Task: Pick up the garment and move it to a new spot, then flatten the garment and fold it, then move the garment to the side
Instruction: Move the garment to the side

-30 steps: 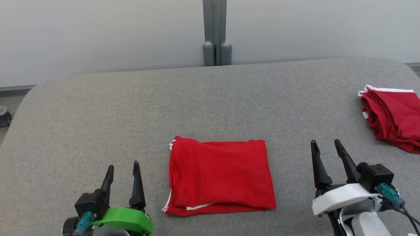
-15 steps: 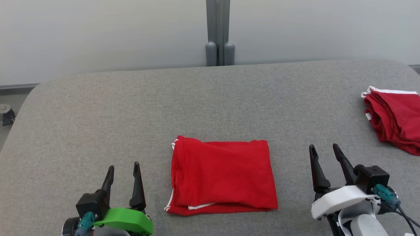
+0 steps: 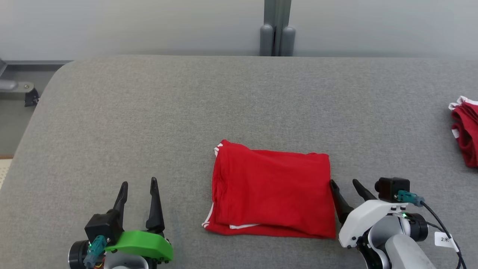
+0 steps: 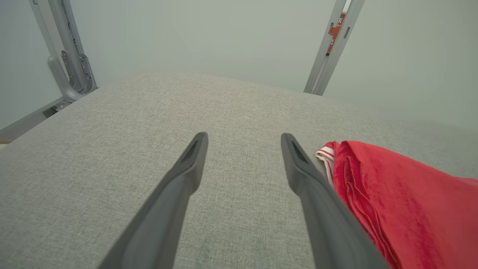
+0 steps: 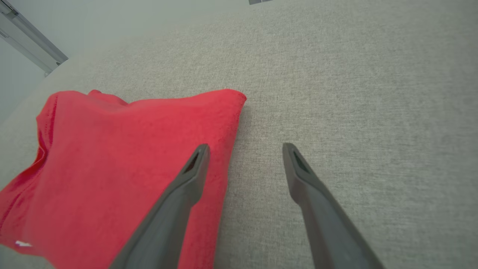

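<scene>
The folded red garment [image 3: 270,194] is laid flat on the grey padded surface [image 3: 149,112], between the two grippers. The left gripper [image 3: 139,181] is released, jaws spread, and kept apart from the garment's left edge. The right gripper [image 3: 343,182] is likewise released and nothing is grasped; it is positioned at the garment's right edge, with one finger [image 5: 186,179] over the cloth. A second red garment [image 3: 465,134] is located at the far right.
</scene>
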Tool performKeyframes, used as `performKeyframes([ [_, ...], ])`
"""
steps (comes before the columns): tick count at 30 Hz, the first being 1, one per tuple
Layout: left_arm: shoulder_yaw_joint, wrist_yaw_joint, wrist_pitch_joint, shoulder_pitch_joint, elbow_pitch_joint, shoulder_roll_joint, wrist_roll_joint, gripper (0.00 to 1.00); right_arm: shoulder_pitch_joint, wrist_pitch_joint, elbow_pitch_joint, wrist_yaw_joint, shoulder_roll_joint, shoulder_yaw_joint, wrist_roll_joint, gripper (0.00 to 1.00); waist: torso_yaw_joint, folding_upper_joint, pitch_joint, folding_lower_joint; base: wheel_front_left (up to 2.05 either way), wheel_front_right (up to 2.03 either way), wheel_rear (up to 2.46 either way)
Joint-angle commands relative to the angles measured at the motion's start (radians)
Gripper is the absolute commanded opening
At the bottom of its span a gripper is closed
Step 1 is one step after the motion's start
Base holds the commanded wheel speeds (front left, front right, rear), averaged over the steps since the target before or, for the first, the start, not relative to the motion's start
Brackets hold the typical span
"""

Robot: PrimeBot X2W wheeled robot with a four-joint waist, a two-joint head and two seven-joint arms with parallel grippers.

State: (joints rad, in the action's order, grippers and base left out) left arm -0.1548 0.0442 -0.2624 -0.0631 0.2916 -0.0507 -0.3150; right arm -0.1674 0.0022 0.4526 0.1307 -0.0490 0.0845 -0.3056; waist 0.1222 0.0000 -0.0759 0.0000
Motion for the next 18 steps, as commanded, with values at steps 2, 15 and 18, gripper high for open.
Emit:
performKeyframes([
  [2,0.005,0.000,-0.003,-0.017,0.001,-0.001,-0.002,1.00,-0.025,0.023,0.021,0.000,-0.003,0.003,-0.017,1.00,0.063,0.0000,-0.039,0.0000,0.00,0.00,0.00],
  [15,0.004,0.019,-0.003,-0.004,-0.017,-0.001,-0.023,1.00,-0.068,0.165,0.077,0.000,-0.002,0.030,-0.052,0.00,0.078,0.0000,-0.048,0.0000,0.00,0.00,0.00],
  [18,0.005,0.020,-0.003,-0.004,-0.025,-0.001,-0.017,1.00,-0.085,0.170,0.046,0.000,-0.019,0.036,-0.034,0.00,0.038,0.0000,-0.051,0.0000,0.00,0.00,0.00],
])
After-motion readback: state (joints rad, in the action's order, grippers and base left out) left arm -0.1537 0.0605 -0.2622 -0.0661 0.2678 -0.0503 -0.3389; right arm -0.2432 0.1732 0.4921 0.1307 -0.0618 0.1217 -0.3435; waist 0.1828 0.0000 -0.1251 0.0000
